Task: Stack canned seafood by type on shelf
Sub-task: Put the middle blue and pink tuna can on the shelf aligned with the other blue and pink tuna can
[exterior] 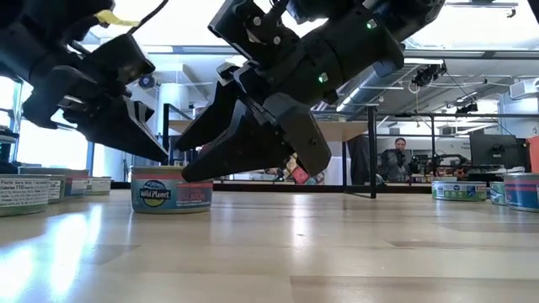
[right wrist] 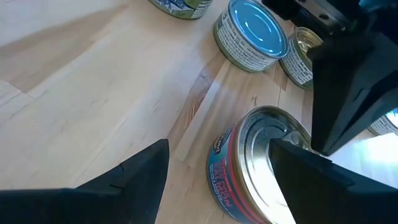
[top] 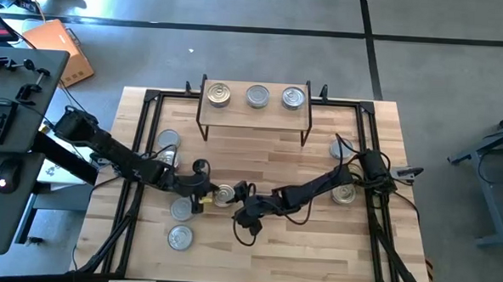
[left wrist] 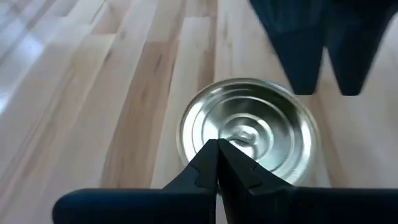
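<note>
A tin with a silvery lid and a red and blue label [top: 224, 194] [exterior: 171, 195] stands upright on the table's middle. My left gripper [top: 209, 193] [left wrist: 217, 146] is shut and slants down from the table's left, its tips over the lid's rim. My right gripper [top: 237, 195] [right wrist: 219, 148] is open and comes from the right. One of its fingers [right wrist: 298, 168] is over the lid and the other [right wrist: 140, 177] is beside the tin's wall. The shelf [top: 236, 108] at the far side carries three tins [top: 258, 95] on its top. My left gripper's shut fingertips [left wrist: 214, 155] stand at the lid's rim [left wrist: 193, 143], slanting down from the table's left. I cannot tell whether they touch it. My right gripper's fingertip [exterior: 189, 174] is right at the tin's upper edge, and touch cannot be told. The tin rests flat on the table.
Loose tins lie at the left [top: 168, 139] [top: 180, 208] [top: 179, 237] and at the right [top: 340, 147] [top: 344, 194]. A black frame [top: 147, 98] runs round the tabletop. Bare wood lies between the middle tin and the shelf.
</note>
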Available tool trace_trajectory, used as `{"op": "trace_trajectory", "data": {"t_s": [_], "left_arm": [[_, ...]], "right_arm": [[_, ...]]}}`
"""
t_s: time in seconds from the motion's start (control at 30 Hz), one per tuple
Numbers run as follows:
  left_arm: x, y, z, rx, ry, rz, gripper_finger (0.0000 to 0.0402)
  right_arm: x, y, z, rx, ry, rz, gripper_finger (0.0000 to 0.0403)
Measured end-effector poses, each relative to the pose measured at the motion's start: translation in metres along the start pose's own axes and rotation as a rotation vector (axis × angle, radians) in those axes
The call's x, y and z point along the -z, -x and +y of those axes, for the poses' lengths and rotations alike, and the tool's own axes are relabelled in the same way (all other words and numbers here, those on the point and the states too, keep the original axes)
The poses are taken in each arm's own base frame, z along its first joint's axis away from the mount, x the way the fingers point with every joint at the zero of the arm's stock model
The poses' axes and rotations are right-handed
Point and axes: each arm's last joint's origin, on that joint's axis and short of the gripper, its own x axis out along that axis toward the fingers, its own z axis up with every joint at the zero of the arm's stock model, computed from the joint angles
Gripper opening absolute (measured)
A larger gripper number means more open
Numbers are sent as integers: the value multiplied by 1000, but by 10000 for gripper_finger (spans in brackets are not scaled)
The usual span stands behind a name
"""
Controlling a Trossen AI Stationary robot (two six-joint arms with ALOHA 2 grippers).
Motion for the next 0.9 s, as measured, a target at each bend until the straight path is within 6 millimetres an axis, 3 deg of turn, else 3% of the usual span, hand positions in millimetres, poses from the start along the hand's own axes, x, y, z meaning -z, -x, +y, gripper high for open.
{"op": "trace_trajectory", "data": {"t_s": [0.63,0.9], "left_arm": [[11,-15,10,-80,-4,97,0],[25,-13,18,-74,34,21,0]], "right_arm": [[11,-11,5,72,73,69,271],[15,-14,3,172,143,124,271]]}}
